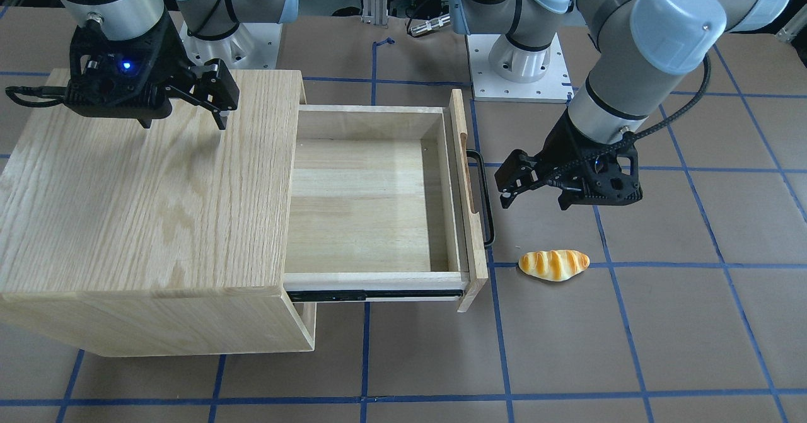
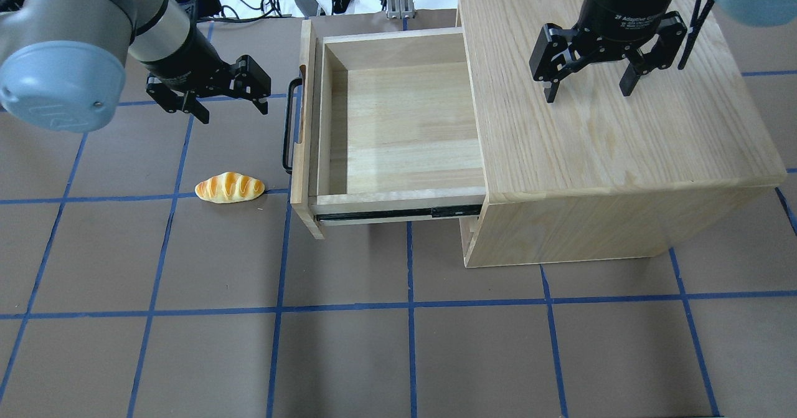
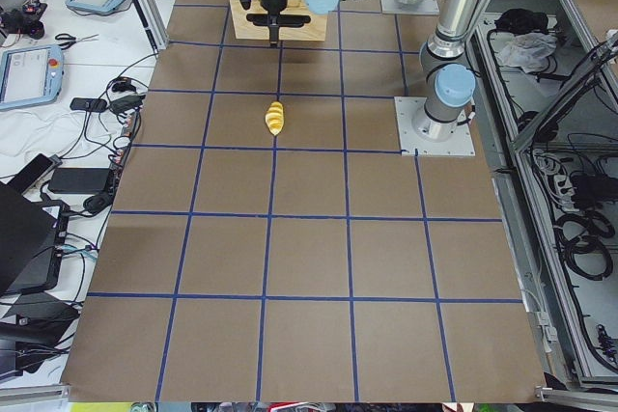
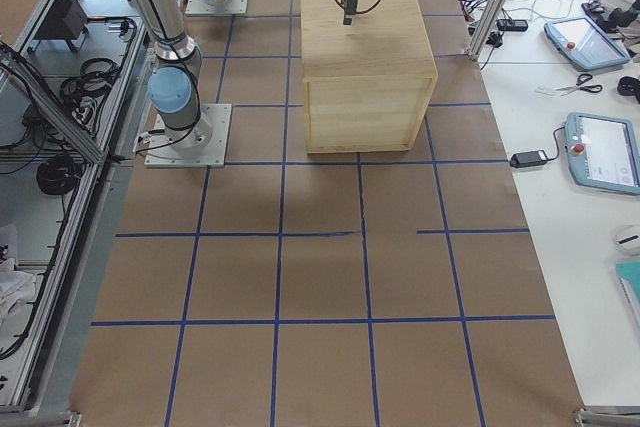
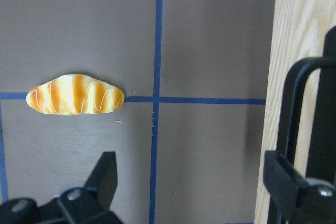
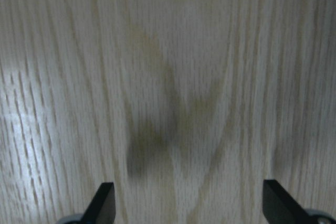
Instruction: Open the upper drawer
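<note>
The wooden cabinet (image 2: 610, 131) stands on the table with its upper drawer (image 2: 398, 125) pulled far out; the drawer is empty inside. The drawer's black handle (image 2: 287, 125) faces my left gripper (image 2: 234, 113). That gripper is open and empty, just off the handle and above the table. In the left wrist view one fingertip (image 5: 283, 182) sits close by the handle (image 5: 299, 103), apart from it. My right gripper (image 2: 587, 94) is open and empty, hovering over the cabinet top (image 6: 168, 77). In the front-facing view the drawer (image 1: 365, 202), left gripper (image 1: 534, 202) and right gripper (image 1: 184, 123) also show.
A toy bread roll (image 2: 229, 188) lies on the brown table near the drawer's front corner, also in the left wrist view (image 5: 76, 95). Blue tape lines grid the table. The arm bases (image 1: 517, 63) stand behind the cabinet. Cables and operator desks lie beyond the table edges.
</note>
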You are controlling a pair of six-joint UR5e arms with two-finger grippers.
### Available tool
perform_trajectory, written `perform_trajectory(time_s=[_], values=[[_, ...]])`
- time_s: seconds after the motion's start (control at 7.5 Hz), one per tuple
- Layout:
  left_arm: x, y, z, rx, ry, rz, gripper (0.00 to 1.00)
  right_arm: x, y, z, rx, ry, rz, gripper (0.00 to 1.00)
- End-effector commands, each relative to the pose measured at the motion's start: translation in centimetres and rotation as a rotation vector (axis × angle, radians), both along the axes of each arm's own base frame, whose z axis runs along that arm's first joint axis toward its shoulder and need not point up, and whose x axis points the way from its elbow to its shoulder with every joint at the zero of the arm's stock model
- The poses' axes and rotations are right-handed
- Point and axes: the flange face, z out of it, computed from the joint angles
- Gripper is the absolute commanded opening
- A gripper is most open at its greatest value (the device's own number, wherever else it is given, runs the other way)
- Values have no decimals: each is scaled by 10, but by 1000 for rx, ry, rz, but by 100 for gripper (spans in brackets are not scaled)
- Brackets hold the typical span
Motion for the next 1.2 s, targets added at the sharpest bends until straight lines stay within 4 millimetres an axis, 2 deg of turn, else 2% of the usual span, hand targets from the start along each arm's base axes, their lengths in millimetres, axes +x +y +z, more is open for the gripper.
perform_trajectory(time_s=[0.0,0.13,0.4,0.67,1.07], values=[[3,23,45,-62,-53,2,100,0,0,-1,1,0,2,100],[5,25,42,-8,-87,3,100,0,0,-1,1,0,0,100],[2,28,59,66,-85,-3,100,0,0,0,0,0,0,100],[-7,28,63,64,-89,-7,100,0,0,0,0,0,0,100],[-8,33,65,63,-89,-12,100,0,0,-1,1,0,0,100]])
